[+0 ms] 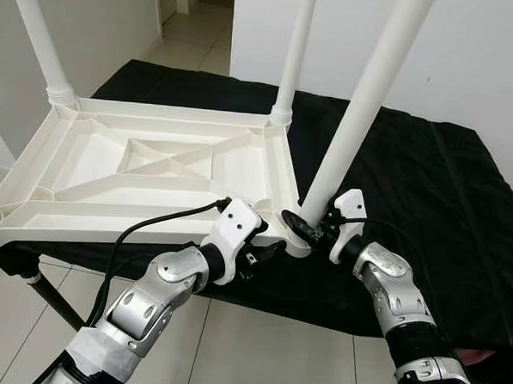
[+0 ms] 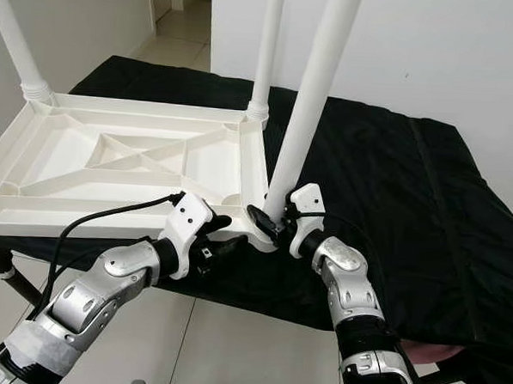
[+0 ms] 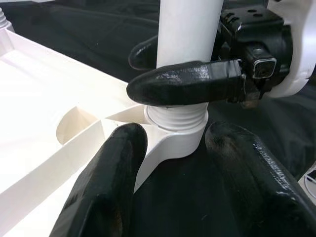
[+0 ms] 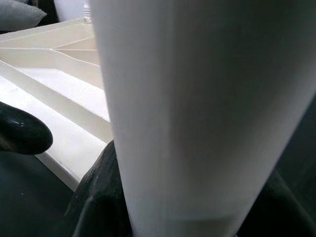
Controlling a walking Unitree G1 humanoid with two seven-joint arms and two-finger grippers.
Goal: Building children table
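While right gripper (image 1: 304, 228) clamps leg (image 1: 355, 120), left gripper (image 1: 266, 248) straddles tabletop (image 1: 112, 163) corner.

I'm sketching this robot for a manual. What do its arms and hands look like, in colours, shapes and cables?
Both arms are jointed silver metal segments ending in white plastic wrist housings. The left hand and right hand each carry two long, rounded black fingers. A black cable loops from the left wrist housing back along the left arm, whose upper part is wrapped in white tape. The right arm turns black at its lower end.
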